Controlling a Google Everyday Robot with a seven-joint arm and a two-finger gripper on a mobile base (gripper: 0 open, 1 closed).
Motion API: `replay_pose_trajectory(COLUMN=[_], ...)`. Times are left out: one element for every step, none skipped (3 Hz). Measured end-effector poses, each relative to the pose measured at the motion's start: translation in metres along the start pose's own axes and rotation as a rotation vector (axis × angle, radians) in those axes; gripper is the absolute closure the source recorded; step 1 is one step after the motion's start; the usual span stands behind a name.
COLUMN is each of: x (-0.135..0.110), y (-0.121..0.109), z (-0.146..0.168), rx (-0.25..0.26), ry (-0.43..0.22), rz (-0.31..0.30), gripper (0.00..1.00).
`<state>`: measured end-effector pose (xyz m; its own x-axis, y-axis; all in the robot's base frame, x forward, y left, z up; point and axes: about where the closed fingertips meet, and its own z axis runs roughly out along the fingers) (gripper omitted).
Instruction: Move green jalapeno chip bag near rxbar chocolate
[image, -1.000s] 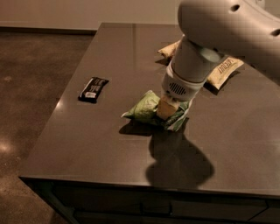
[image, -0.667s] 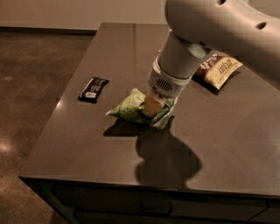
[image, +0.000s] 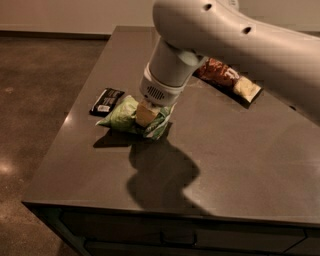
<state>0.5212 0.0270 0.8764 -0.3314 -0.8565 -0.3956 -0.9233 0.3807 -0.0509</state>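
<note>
Dark brown and smooth, the desk (image: 240, 150) fills most of the camera view, with a polished brownish floor (image: 40, 100) to its left and a pale wall strip along the top. From the upper right a thick light-grey arm (image: 240, 40) reaches down over the desk's left half.

At its end the hand (image: 147, 114) points down at a slant and is closed on the green jalapeno chip bag (image: 120, 116). 1 tan finger (image: 144, 113) shows, pressed into the crinkled middle of the bag. The bag's pale green bulk bulges to the left of the hand and a white-printed end sticks out on the right.

Just beside the bag's upper left edge lies the rxbar chocolate (image: 106, 101), flat on the desk near the left rim, black with a white label patch. Whether the 2 touch cannot be told.

Well apart from them, behind the arm toward the far right, a brown-and-cream chip bag (image: 227, 80) lies flat. A broad dark shadow (image: 160, 170) from arm and bag spreads over the desk in front of the hand.
</note>
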Motion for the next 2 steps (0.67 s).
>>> replay_pose_trajectory(x=[-0.021, -0.029], y=[-0.015, -0.026], z=[0.008, 0.014], rx=[0.043, 0.070], ry=[-0.020, -0.023], rz=[-0.021, -0.035], gripper=[0.82, 0.59])
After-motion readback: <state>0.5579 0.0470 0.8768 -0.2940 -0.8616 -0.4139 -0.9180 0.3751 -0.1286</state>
